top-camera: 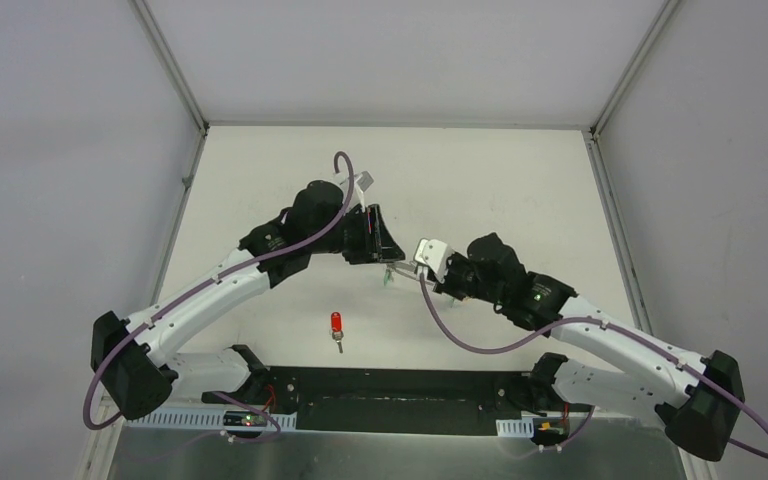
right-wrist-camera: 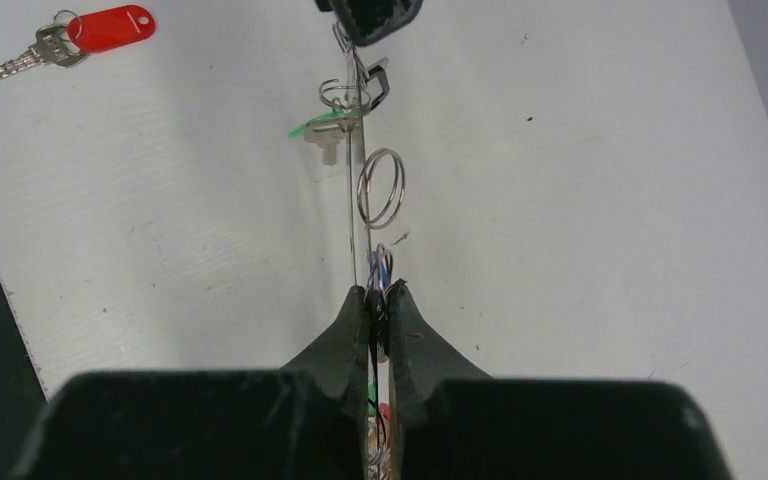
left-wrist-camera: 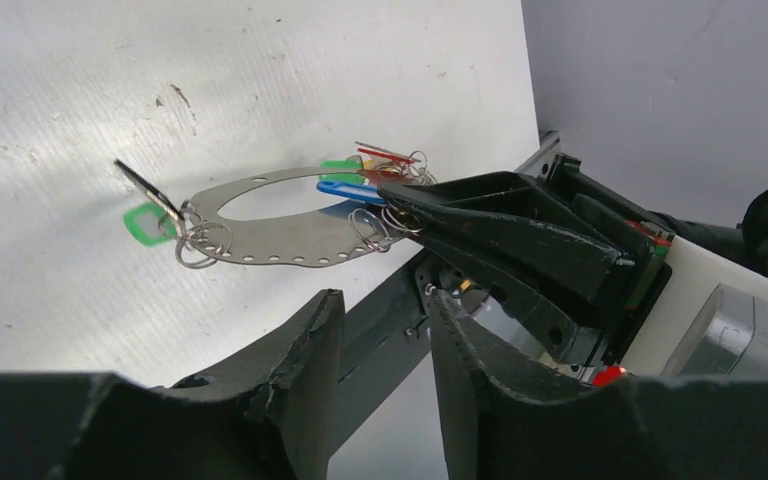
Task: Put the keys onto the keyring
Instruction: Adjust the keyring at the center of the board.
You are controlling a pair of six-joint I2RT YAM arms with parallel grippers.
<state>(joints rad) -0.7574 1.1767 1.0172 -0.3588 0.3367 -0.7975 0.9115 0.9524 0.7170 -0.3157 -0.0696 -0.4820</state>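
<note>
The keyring (left-wrist-camera: 290, 247), a flat grey oval loop with small holes, hangs above the table. My right gripper (right-wrist-camera: 375, 298) is shut on one end of it, where blue (left-wrist-camera: 345, 188) and red tags bunch up. A green-headed key (left-wrist-camera: 143, 222) dangles from the loop's far end on small split rings. In the right wrist view the keyring (right-wrist-camera: 352, 220) shows edge-on. My left gripper (left-wrist-camera: 385, 325) is open, nothing between its fingers, and sits just beyond the loop's far end (top-camera: 388, 250). A red-headed key (top-camera: 337, 323) lies loose on the table (right-wrist-camera: 110, 27).
The white table (top-camera: 520, 190) has metal frame strips along its left and right sides, with grey walls around it. A black strip (top-camera: 400, 400) runs across the near edge between the two arm bases.
</note>
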